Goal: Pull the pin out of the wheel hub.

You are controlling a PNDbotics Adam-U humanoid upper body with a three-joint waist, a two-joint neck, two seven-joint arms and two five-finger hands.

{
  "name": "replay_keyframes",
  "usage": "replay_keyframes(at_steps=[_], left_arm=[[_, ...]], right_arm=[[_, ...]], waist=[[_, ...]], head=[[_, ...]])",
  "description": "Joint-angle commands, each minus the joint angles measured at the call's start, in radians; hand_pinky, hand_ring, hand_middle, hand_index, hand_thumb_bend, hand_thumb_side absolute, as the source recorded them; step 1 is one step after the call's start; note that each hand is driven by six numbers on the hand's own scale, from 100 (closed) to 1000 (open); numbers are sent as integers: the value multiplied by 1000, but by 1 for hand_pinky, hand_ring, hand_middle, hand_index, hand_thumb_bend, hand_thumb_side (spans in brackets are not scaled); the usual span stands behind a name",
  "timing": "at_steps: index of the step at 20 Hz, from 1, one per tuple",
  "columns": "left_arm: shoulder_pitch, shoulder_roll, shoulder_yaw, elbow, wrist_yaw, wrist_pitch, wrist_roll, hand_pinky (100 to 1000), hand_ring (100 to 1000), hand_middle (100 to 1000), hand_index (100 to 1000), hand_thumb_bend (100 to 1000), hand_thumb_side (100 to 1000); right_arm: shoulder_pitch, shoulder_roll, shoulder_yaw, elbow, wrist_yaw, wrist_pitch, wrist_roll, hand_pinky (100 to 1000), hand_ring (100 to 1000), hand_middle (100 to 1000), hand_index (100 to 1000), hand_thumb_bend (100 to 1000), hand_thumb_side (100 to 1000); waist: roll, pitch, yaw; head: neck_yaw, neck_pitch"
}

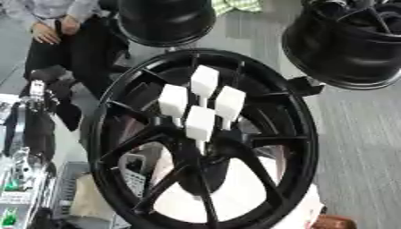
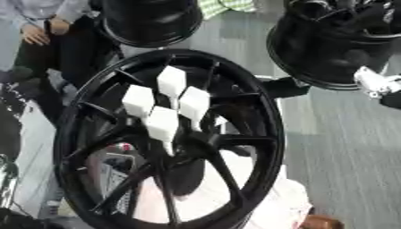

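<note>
A large black spoked wheel hub [image 1: 117,112] stands tilted in the middle of both views. Several white block-headed pins [image 1: 200,123] sit close together at its centre on thin white stems; the topmost pin [image 1: 204,81] is the farthest up. No robot hand touches the hub or the pins, and I make out the left hand at left and the right hand at the right edge.
Two more black rims lie behind, one at top centre [image 1: 164,20] and one at top right [image 1: 348,44]. My white and black right hand pokes in at the right edge. Cluttered racks [image 1: 23,179] stand at left. A white surface [image 1: 235,192] shows through the spokes.
</note>
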Motion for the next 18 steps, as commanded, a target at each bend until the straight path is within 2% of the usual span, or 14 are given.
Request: replay_keyframes(at_steps=[1, 4, 8, 13, 18], left_arm=[[-5, 27, -4, -13, -6, -1, -7, 892, 806, 786, 813, 100, 854], [-7, 31, -8, -13, -6, 0, -11, 892, 807, 786, 813, 100, 855], [-7, 34, -11, -13, -6, 0, -14, 892, 807, 786, 813, 100, 855], [-6, 37, -16, -11, -7, 1, -20, 892, 807, 786, 813, 100, 857], [-9, 35, -17, -11, -5, 1, -20, 892, 807, 786, 813, 100, 857]], right_arm=[[-66, -118, 47, -15, 17, -57, 128, 901, 826, 748, 796, 113, 506], [-139, -153, 114, -1, 20, -101, 246, 902, 830, 755, 797, 180, 578], [-254, -137, 198, 37, 31, -136, 404, 904, 831, 759, 798, 250, 630], [-399, -60, 319, 138, 77, -192, 434, 904, 837, 765, 798, 309, 638], [-505, 47, 377, 259, 127, -256, 435, 904, 841, 767, 797, 327, 611]], waist=[[-3, -11, 4], [-9, -10, 12], [-14, -8, 20], [-19, -8, 26], [-20, -5, 31]], head=[[-8, -7], [-17, -12], [-24, -14], [-33, -14], [-35, -14]])
